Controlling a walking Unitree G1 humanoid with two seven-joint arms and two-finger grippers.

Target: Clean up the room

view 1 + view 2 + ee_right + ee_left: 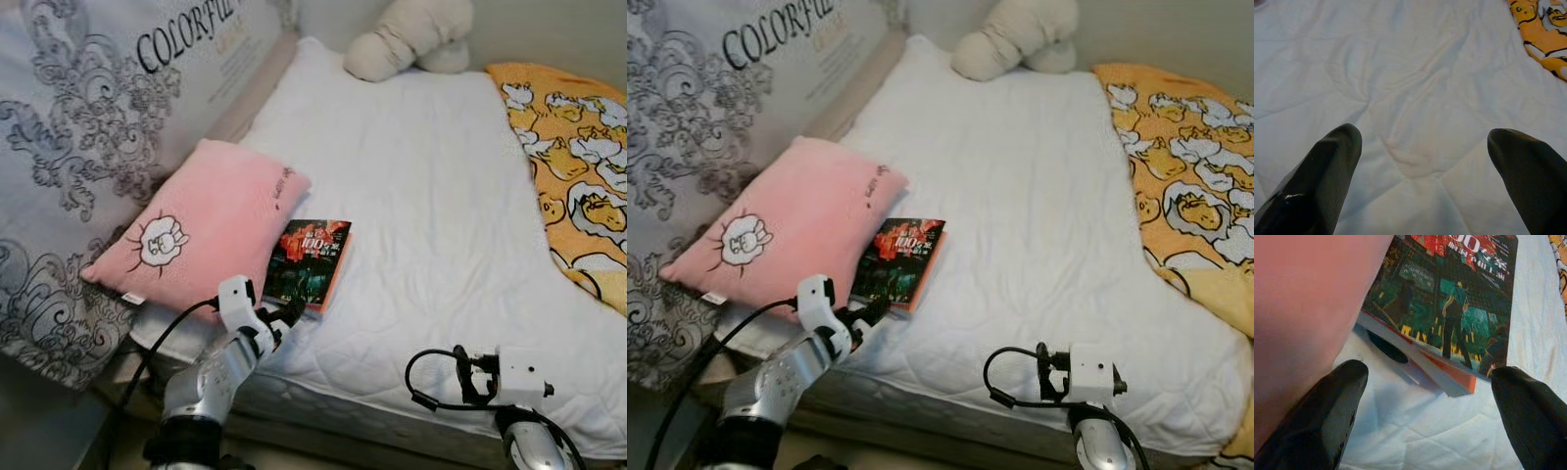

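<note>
On the bed point(421, 186) a book point(309, 262) lies near the left edge, touching the pillow point(201, 227) to its left. A stuffed toy point(407, 39) sits at the far end; a blanket point(573, 162) covers the right side (a headboard point(88, 108) stands left).

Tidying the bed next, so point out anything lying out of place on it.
A book lies askew on the white mattress, tucked against the pink pillow. The left gripper, open, is at its near corner.
</note>
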